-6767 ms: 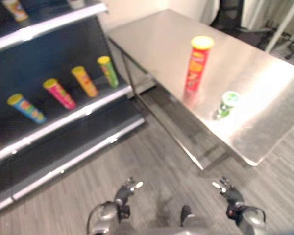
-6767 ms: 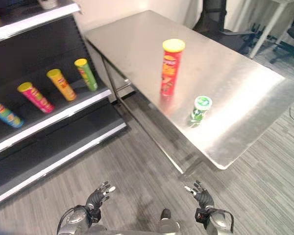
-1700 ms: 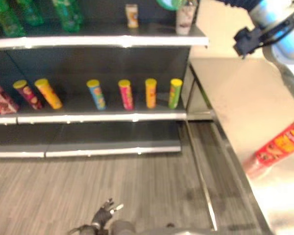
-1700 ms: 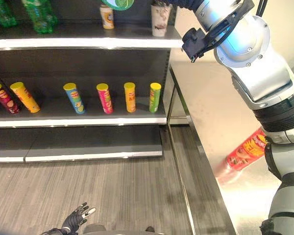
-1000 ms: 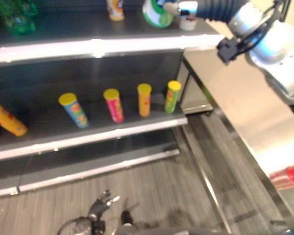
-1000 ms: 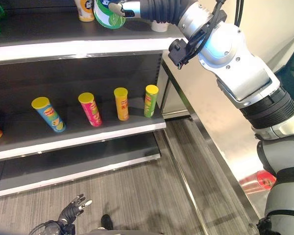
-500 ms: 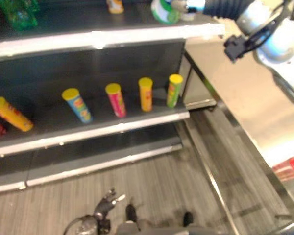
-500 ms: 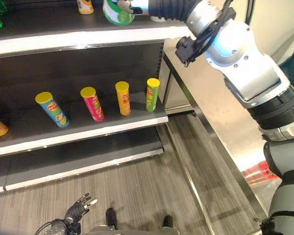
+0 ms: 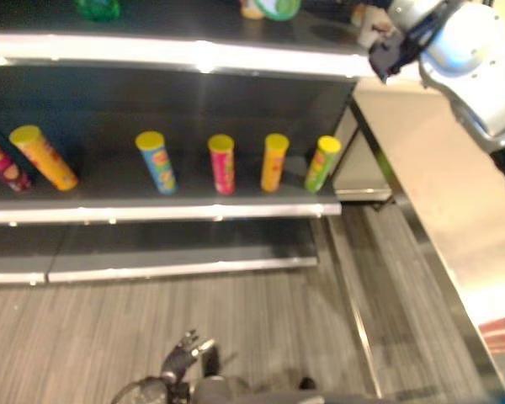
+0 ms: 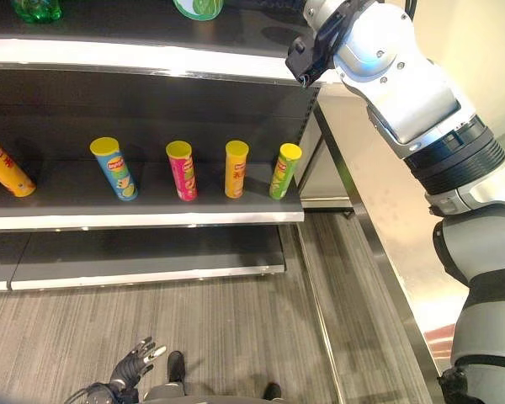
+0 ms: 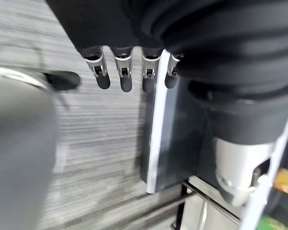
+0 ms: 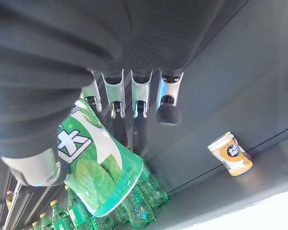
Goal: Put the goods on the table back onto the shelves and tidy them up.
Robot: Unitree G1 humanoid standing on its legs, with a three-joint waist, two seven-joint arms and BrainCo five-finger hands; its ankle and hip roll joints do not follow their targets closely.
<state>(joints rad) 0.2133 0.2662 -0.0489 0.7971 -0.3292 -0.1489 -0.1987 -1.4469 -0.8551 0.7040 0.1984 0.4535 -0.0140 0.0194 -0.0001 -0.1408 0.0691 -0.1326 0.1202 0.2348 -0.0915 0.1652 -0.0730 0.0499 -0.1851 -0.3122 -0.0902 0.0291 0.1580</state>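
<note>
My right hand (image 12: 140, 96) is raised to the dark top shelf (image 10: 151, 57) and is shut on a green-and-white can (image 12: 98, 172); the thumb lies along one side and the fingers along the other. The can (image 10: 198, 7) hangs tilted over that shelf, next to a small yellow cup (image 12: 230, 154). A red chip can (image 9: 501, 332) stands on the steel table (image 10: 379, 227) at the right. Low over the floor, my left hand (image 10: 133, 364) hangs open with nothing in it; its fingers (image 11: 125, 72) are straight.
Several chip cans stand on the middle shelf: orange (image 10: 2, 164), blue (image 10: 114, 168), pink (image 10: 182, 170), orange (image 10: 236, 168), green (image 10: 284, 170). Green bottles (image 12: 144, 201) fill the top shelf's left part. Another cup (image 9: 362, 13) stands by the shelf's right end.
The camera has shifted. My right hand has carried the green can further left over the top shelf, closer to the yellow cup. The left hand hangs as before.
</note>
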